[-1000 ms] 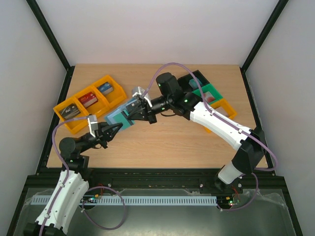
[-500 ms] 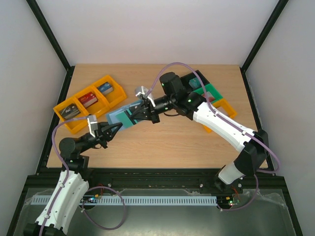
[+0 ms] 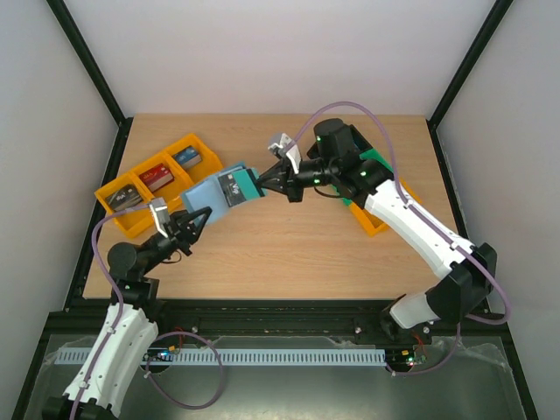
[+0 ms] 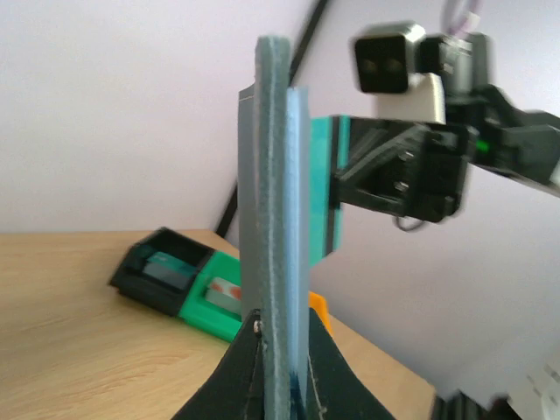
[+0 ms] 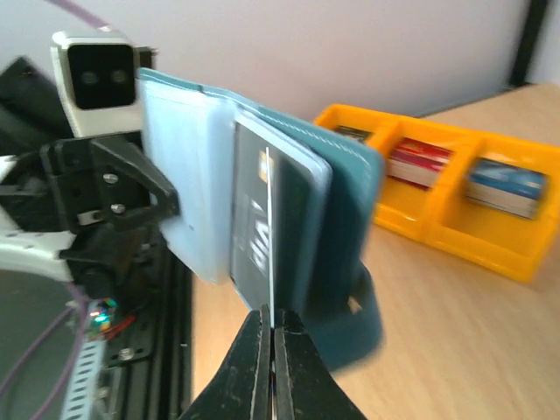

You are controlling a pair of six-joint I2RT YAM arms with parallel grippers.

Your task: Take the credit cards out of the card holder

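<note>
The card holder (image 3: 208,194) is held clear of the counter (image 3: 297,254), between the two arms, left of the counter's middle and near the orange trays (image 3: 143,166). Its lower left end is clamped by the left jaws, which are closed almost fully on the folded blue cover. In the left wrist view the holder (image 4: 273,219) is seen edge-on, standing upright out of that grip. A dark teal credit card (image 3: 239,186) is seen projecting from the holder's far end, and its free edge is pinched by the right jaws, which are shut tight on it. In the right wrist view the card (image 5: 254,236) is seen edge-on, as a thin pale line. What may be a second card lies behind it, though that cannot be told for certain.

The card is judged to be light, thin, stiff and smooth, so it is likely to slip if it is pinched only at the very edge. A hold set further in on the flat faces is to be preferred. The pull is best kept in line with the pocket, so that the card is neither bent nor jammed. The holder is judged to be soft and pliable, so it may flex or twist in the left grip as the card is drawn. A firm hold near the spine, away from the pocket mouth, is called for.
</note>
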